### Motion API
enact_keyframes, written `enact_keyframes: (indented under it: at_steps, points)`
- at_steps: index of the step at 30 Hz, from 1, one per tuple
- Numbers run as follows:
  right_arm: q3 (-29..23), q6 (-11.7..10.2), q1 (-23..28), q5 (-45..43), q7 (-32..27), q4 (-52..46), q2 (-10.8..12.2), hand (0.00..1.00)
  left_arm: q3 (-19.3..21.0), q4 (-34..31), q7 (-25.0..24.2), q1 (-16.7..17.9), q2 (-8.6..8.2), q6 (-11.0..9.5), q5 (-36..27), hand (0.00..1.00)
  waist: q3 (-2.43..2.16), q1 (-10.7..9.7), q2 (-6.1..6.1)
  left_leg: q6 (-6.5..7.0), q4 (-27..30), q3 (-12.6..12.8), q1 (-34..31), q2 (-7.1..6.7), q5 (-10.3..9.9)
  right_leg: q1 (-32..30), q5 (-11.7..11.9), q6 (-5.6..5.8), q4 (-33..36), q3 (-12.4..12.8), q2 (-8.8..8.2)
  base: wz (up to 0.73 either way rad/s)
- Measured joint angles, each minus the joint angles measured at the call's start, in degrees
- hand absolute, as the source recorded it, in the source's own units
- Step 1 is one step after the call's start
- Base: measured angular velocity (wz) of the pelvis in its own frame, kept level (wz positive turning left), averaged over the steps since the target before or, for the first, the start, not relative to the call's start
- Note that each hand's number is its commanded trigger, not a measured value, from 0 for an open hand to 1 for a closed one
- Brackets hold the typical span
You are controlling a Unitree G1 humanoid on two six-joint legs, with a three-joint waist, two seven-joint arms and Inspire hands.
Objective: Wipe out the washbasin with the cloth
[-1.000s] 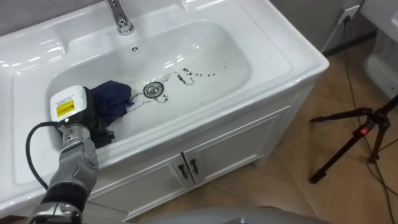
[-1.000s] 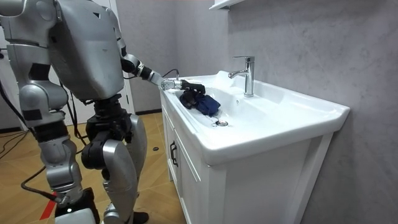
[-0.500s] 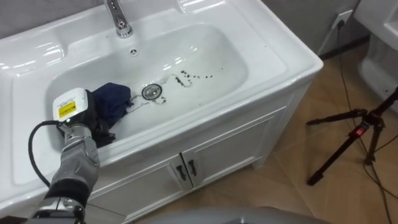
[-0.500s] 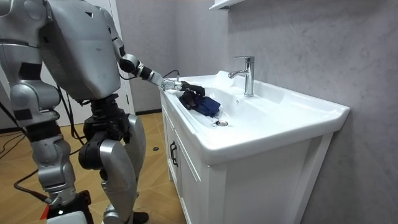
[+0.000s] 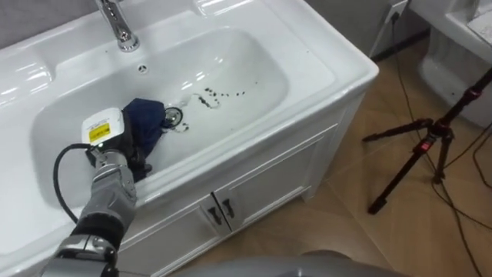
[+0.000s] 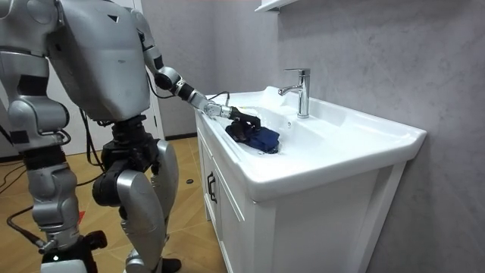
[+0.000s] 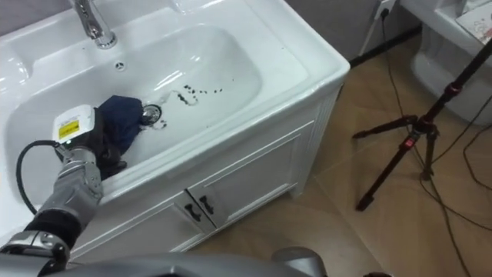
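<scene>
We see the robot standing at the front of a white cabinet (image 5: 261,177), leaning its left arm over the rim; its right arm hangs by its side in the room view. On the wooden floor (image 5: 361,238), out at 3 o'clock from the cabinet, stands a black tripod (image 5: 419,150).

The basin (image 5: 330,65) is glossy white and set into the cabinet top. The tap (image 5: 115,23) sits at about 11 o'clock on the bowl.

The left hand (image 5: 108,135) is down inside the bowl at 8 o'clock, resting on a dark blue cloth (image 5: 146,123). We cannot tell whether it grips the cloth or only presses on it.

The cloth is bunched, with its edge touching the drain (image 5: 174,116) from the 9 o'clock side. We judge it soft, light and probably damp. It will likely slide easily on the glaze and fold under itself, so it is best held across the middle of the bunch and pressed flat.

Dark specks (image 5: 219,96) trail from the drain toward 2 o'clock, unwiped. We judge these the next patch to cover.
</scene>
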Motion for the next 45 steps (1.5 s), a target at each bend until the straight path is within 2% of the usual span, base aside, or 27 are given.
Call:
enact_keyframes:
  at_steps: [2, 6, 9, 13, 18, 21, 26, 31, 36, 42, 45]
  points:
    - [-0.15, -0.21, -0.19, 2.00, 0.03, 0.00, 0.00, 0.00, -0.26, 1.34, -0.26, -1.41, -0.04, 0.02, 0.16, 1.00, 0.02, -0.70, 0.00, 0.00, 0.06, 0.38, -0.21, 0.00, 0.00, -0.82, -0.01, 0.00, 0.42, 0.15, -0.02, -0.10]
    - [-0.16, -0.54, -0.71, 4.62, 0.01, 0.01, -0.02, 0.00, -2.50, 4.63, -0.31, -5.06, -0.13, 0.11, -0.42, 1.00, 0.50, -2.01, 0.66, 0.01, 0.26, 2.65, -1.32, 0.03, 0.01, -2.19, 0.14, 0.07, 0.55, 1.23, 0.02, -0.14]
    - [-0.24, -0.41, -1.01, 3.52, 0.01, 0.01, -0.01, 0.00, -3.59, 4.73, -1.19, -6.04, -0.30, 0.63, -0.37, 1.00, 0.68, -3.30, 0.94, 0.01, 0.41, 4.21, -1.50, 0.10, 0.01, -3.32, 0.18, 0.20, 0.78, 2.54, 0.30, -0.15]
    - [-0.13, -0.31, -0.57, 3.48, 0.05, 0.09, -0.03, 0.00, -4.59, 5.11, -2.38, -8.19, -0.98, 1.44, -0.65, 1.00, 0.85, -4.30, 0.77, 0.01, 0.38, 6.18, -1.64, 0.13, 0.00, -4.82, 0.12, 0.16, 2.61, 4.19, 0.65, -0.27]
    - [-0.14, 0.01, -0.03, 3.66, 0.08, -0.23, -0.08, 0.00, -5.42, 5.13, -3.82, -10.92, -1.94, 1.62, -1.18, 1.00, 0.97, -6.86, 0.61, 0.01, 0.61, 8.24, -2.42, 0.07, 0.00, -6.90, 0.11, 0.21, 3.84, 5.95, 1.02, -0.21]
    - [-0.13, 0.13, 1.14, 5.05, 0.20, -0.44, -0.11, 0.00, -6.60, 5.11, -3.05, -10.99, -2.63, 1.89, -2.21, 1.00, 0.98, -7.92, 0.57, -0.02, 0.53, 9.42, -2.00, 0.33, -0.49, -7.18, 0.07, 0.28, 4.60, 7.33, 1.70, -0.17]
    - [-0.11, 0.84, 2.22, 5.63, 0.58, -1.92, -0.39, 0.00, -7.20, 5.11, -2.01, -11.00, -2.61, 2.36, -3.23, 1.00, 1.00, -8.93, 0.53, -0.19, 0.56, 11.13, -1.29, 0.62, -0.87, -6.93, 0.27, 0.27, 4.81, 8.92, 2.50, -0.19]
    - [-0.18, 0.99, 2.02, 3.71, 0.49, -2.11, -0.38, 0.00, -7.59, 5.10, -1.25, -11.41, -2.32, 3.55, -3.19, 1.00, 0.91, -9.43, 0.74, -0.27, 0.62, 12.89, -1.15, 0.91, -1.10, -7.25, 0.86, 0.29, 4.40, 10.34, 3.06, -0.16]
    - [-0.24, 1.36, 2.25, 3.06, -0.49, -2.19, -0.36, 0.00, -7.59, 5.11, -1.27, -12.57, -1.84, 5.90, -3.21, 1.00, 0.98, -10.61, 1.50, -0.30, 0.54, 16.14, -0.97, 1.11, -1.40, -7.98, 1.54, 0.57, 4.43, 12.77, 3.97, -0.26]
    - [-0.26, 1.39, 3.42, 2.63, -1.76, -2.39, -0.40, 0.00, -7.56, 5.10, -1.38, -12.62, -0.54, 6.55, -5.43, 1.00, 1.02, -11.93, 1.48, -0.23, 0.58, 18.55, -0.24, 1.19, -1.71, -7.87, 2.07, 0.91, 4.56, 14.85, 4.36, -0.18]
    - [-0.26, 1.36, 4.27, 2.38, -2.41, -1.95, -0.43, 0.00, -7.51, 5.10, -0.97, -12.62, -0.50, 6.55, -8.14, 1.00, 1.05, -12.47, 1.42, -0.04, 0.74, 18.62, -0.04, 1.05, -1.82, -7.71, 2.23, 1.11, 4.66, 15.20, 4.37, -0.08]
